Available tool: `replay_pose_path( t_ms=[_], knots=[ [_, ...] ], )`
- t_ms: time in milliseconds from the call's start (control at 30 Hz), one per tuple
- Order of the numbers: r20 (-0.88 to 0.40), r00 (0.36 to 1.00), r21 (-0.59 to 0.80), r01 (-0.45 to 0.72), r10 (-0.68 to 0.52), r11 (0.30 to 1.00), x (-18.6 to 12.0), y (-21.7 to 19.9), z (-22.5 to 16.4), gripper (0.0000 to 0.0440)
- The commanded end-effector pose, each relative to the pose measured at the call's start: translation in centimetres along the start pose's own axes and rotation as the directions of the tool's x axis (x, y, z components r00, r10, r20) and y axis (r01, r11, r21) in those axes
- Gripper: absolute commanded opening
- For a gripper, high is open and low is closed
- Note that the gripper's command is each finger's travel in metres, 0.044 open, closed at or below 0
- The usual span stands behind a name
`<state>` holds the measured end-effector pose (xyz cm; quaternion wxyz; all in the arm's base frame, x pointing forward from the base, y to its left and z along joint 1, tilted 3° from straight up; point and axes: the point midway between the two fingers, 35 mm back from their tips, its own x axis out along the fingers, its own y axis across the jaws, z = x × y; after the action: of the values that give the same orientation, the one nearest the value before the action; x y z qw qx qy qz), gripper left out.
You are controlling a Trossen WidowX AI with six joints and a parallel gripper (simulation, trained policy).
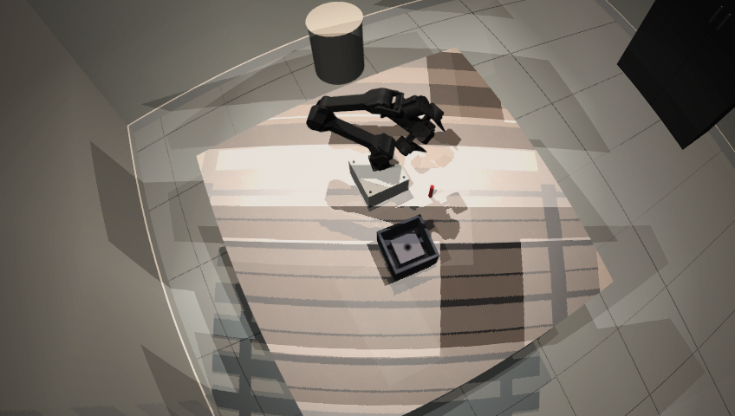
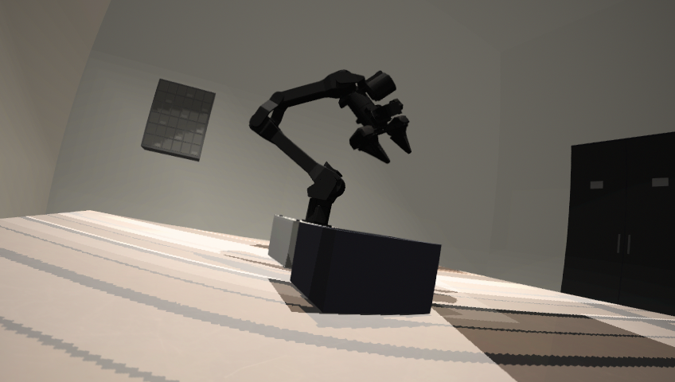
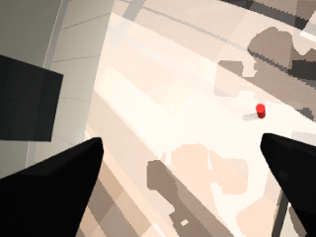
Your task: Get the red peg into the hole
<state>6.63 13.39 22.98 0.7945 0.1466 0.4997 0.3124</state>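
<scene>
The red peg [image 1: 431, 191] [image 3: 261, 111] stands upright on the table, to the right of the arm's base block. It is hidden in the exterior view. The dark open box [image 1: 416, 268] [image 2: 379, 272] stands in front of the peg in the top view. A light plate [image 1: 415, 253] with a dark round hole [image 1: 407, 247] lies at its bottom, and the hole is empty. My gripper [image 1: 434, 140] [image 2: 399, 157] [image 3: 183, 142] is wide open and empty, high above the table. In the wrist view the peg appears just above the right fingertip.
The arm rises from a pale base block [image 1: 387, 193] [image 2: 282, 239] behind the box. A pale-topped cylinder [image 1: 337, 59] stands beyond the table's far edge. A black cabinet [image 1: 680, 72] [image 2: 598, 217] [image 3: 30, 106] stands off to the right in the top and exterior views.
</scene>
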Motion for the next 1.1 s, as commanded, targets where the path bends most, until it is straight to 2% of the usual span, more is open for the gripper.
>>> replay_pose_path(
  t_ms=[0, 200, 433, 767, 1067],
  knots=[
    [-0.023, 0.992, 0.088, 0.122, -0.120, 0.989, 1.8, -1.7, 0.3, 0.0440],
    [-0.077, 0.960, 0.208, 0.281, -0.271, 0.937, 4.1, -4.0, 0.6, 0.0440],
    [-0.172, 0.891, 0.331, 0.453, -0.420, 0.828, 6.6, -6.6, 0.5, 0.0440],
    [-0.327, 0.759, 0.477, 0.647, -0.564, 0.594, 10.3, -10.1, -0.3, 0.0440],
    [-0.418, 0.669, 0.575, 0.719, -0.615, 0.391, 13.7, -12.6, -1.2, 0.0439]
  ],
)
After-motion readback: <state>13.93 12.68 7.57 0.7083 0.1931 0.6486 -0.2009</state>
